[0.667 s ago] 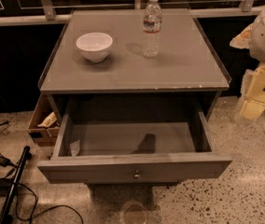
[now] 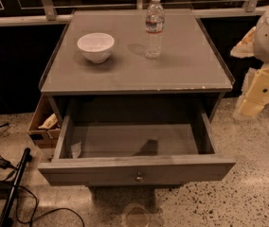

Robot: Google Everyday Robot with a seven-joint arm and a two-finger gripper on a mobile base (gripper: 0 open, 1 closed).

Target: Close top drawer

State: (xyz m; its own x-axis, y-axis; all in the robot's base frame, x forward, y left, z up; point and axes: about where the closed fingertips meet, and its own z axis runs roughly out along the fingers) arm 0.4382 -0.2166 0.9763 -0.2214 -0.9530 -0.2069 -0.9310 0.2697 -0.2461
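The top drawer (image 2: 134,170) of the grey nightstand is pulled far out toward the camera. A small round metal knob (image 2: 138,177) sits at the centre of its front panel. Its inside is nearly bare, with a small pale scrap (image 2: 75,149) at the left. My arm, white with a yellowish lower part, hangs at the right edge of the view. My gripper (image 2: 256,94) is right of the nightstand, well above the open drawer and apart from it.
A white bowl (image 2: 95,46) and a clear water bottle (image 2: 154,26) stand on the nightstand top (image 2: 139,74). A brown cardboard box (image 2: 43,123) sits on the floor at the left. Black cables and a rod (image 2: 12,189) lie on the speckled floor at the lower left.
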